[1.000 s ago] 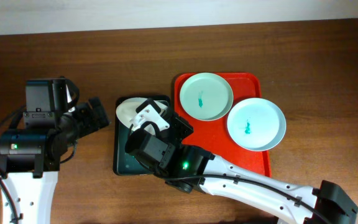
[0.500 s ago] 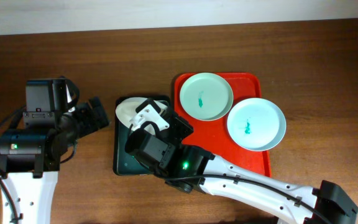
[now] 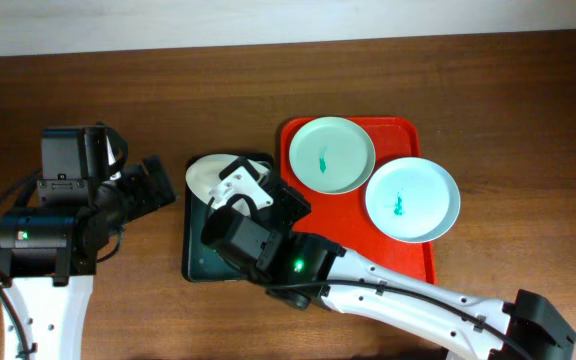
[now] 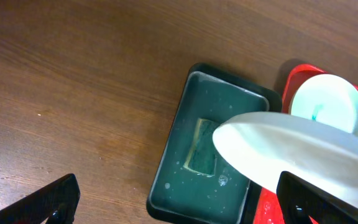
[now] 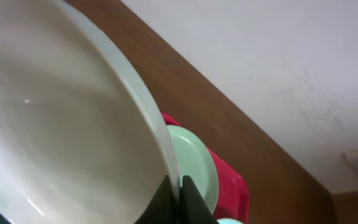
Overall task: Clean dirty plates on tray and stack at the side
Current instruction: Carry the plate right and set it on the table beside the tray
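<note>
My right gripper (image 5: 180,200) is shut on the rim of a white plate (image 5: 61,130) and holds it tilted above the dark green tray (image 3: 196,262). That plate shows as a white edge (image 3: 206,178) in the overhead view and as a pale rim (image 4: 291,152) in the left wrist view. Two plates with teal smears, a mint one (image 3: 330,154) and a pale blue one (image 3: 412,198), lie on the red tray (image 3: 408,258). My left gripper (image 4: 179,202) is open and empty, left of the green tray (image 4: 194,180).
A sponge (image 4: 201,146) lies in the wet dark green tray. The wooden table (image 3: 218,90) runs to a pale wall at the back. My right arm (image 3: 388,295) crosses the front of the table.
</note>
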Robot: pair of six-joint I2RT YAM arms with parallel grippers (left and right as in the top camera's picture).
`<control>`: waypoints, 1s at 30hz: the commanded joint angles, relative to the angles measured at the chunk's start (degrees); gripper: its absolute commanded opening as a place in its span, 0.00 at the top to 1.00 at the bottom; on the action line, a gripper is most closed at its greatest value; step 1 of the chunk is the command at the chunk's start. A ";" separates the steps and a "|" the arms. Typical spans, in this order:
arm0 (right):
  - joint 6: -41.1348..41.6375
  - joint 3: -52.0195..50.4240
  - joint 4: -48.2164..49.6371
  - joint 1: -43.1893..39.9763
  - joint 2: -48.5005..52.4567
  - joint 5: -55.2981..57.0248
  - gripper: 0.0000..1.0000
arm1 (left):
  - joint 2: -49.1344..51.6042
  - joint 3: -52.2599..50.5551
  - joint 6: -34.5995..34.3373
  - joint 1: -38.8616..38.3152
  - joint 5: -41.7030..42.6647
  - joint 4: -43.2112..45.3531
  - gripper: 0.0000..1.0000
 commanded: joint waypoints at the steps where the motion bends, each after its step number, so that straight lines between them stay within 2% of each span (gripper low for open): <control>1: 11.69 1.25 -3.87 -3.06 -1.11 -6.80 0.96 | -0.13 0.66 0.50 0.20 -0.20 -0.04 0.01; 7: 23.65 2.19 -10.34 -12.83 -4.74 -38.73 0.96 | -0.13 0.66 0.50 0.20 -0.20 -0.07 0.01; 10: 24.33 3.93 -14.47 -23.80 -9.07 -53.99 0.96 | -0.13 0.66 0.50 0.20 -0.20 -0.04 0.01; 14: 24.94 4.92 -22.16 -45.18 -14.49 -68.02 0.96 | -0.15 0.66 0.50 0.20 -0.20 -0.04 0.01; 18: 24.22 4.85 -30.21 -64.78 -14.97 -69.24 0.96 | -0.13 0.66 0.48 0.20 -0.20 -0.04 0.01; 20: 22.12 4.81 -33.40 -77.48 -13.22 -69.29 0.96 | -0.13 0.66 0.50 0.20 -0.20 -0.04 0.01; 23: 20.76 4.72 -34.14 -93.50 -8.55 -69.22 0.96 | -0.15 0.66 0.50 0.20 -0.20 -0.04 0.01; 26: 20.76 4.72 -34.12 -103.54 -3.04 -68.98 0.96 | -0.13 0.66 0.50 0.20 -0.20 -0.04 0.01; 30: 21.20 4.72 -33.48 -111.82 6.64 -69.05 0.96 | -0.13 0.66 0.50 0.20 -0.20 -0.04 0.01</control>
